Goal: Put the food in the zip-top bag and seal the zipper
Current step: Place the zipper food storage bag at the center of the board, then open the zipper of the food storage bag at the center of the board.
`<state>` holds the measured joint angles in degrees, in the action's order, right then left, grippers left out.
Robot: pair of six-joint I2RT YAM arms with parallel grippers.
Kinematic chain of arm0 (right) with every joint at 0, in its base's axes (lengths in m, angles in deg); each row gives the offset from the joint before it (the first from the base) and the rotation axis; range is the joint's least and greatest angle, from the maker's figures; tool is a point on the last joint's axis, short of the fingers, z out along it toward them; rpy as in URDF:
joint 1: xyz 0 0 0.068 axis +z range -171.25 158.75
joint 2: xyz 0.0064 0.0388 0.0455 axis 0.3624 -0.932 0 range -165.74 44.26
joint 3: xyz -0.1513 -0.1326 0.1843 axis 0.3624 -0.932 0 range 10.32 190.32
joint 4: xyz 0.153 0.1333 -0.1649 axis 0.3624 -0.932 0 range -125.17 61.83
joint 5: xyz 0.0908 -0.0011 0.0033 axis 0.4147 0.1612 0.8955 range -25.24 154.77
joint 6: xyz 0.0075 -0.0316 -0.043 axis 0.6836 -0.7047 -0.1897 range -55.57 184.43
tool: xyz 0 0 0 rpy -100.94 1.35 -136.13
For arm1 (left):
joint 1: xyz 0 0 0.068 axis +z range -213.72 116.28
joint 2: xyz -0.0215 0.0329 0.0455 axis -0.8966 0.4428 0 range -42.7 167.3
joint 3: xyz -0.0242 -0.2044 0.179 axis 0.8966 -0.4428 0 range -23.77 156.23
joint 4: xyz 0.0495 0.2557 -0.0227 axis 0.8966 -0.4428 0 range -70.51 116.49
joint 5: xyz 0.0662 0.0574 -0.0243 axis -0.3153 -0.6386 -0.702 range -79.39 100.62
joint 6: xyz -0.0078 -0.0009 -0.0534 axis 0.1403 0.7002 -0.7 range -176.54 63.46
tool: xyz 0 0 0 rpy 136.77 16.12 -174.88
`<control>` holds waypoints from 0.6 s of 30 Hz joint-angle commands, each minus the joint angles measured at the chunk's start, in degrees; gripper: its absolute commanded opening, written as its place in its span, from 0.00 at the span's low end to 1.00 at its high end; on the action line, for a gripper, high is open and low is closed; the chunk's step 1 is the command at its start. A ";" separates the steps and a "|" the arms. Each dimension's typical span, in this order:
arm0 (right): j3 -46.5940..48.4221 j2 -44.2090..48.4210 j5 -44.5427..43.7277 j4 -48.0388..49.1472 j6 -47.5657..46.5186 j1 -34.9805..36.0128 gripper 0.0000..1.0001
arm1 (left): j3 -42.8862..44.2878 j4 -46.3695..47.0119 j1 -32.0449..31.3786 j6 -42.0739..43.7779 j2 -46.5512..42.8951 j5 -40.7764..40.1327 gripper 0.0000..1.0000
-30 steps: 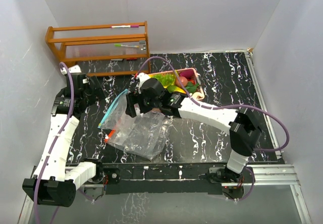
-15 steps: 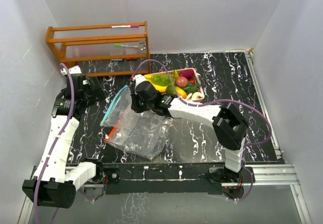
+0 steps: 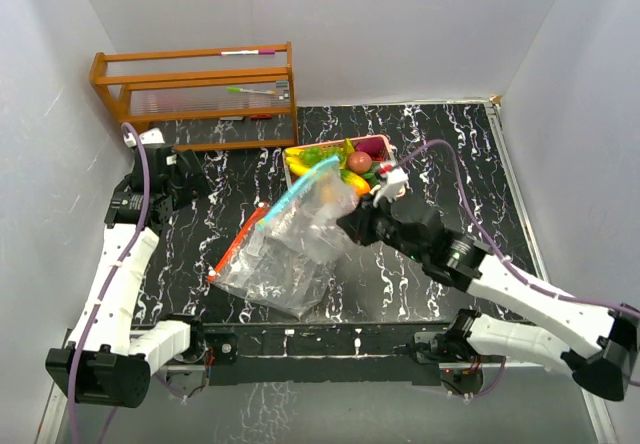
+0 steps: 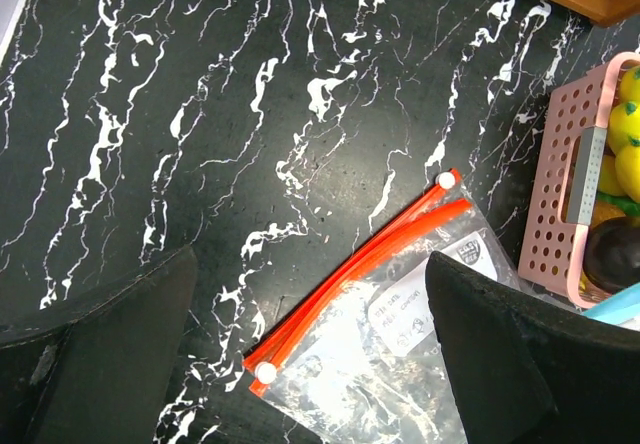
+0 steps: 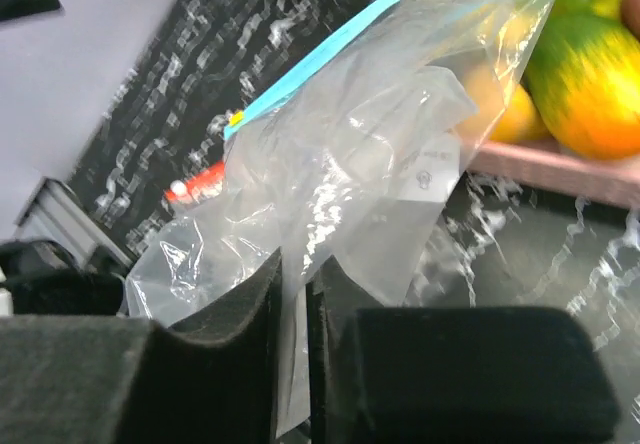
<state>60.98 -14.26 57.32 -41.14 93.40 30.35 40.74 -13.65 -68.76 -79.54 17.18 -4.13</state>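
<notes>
Our right gripper (image 5: pixel 295 294), jaws pinching the blue-zip bag (image 5: pixel 380 164) beside the food (image 5: pixel 590 74), our left gripper (image 4: pixel 310 349), jaws spread over the orange-zip bag (image 4: pixel 350 284) on the counter (image 4: pixel 150 114)

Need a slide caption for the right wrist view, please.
Right pincer clamped on the clear blue-zipper bag, with the pink tray of toy fruit just beyond it.
</notes>
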 commanded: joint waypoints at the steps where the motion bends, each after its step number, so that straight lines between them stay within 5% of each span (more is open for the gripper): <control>1: -9.64 5.98 -4.54 -8.80 6.48 0.26 0.28 | -0.68 1.53 0.20 -0.14 0.79 2.38 0.97; 6: -10.62 5.21 -15.75 -20.98 15.10 0.26 0.82 | -1.62 2.83 0.12 -0.79 1.59 5.42 0.97; 18: 13.33 -4.40 -24.64 -31.76 9.98 0.25 0.91 | -2.73 5.51 0.20 -2.32 3.36 14.05 0.97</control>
<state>65.39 -15.99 38.66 -72.79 105.84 30.43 38.92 -9.28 -68.76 -80.77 20.46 6.17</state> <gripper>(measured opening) 0.908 0.972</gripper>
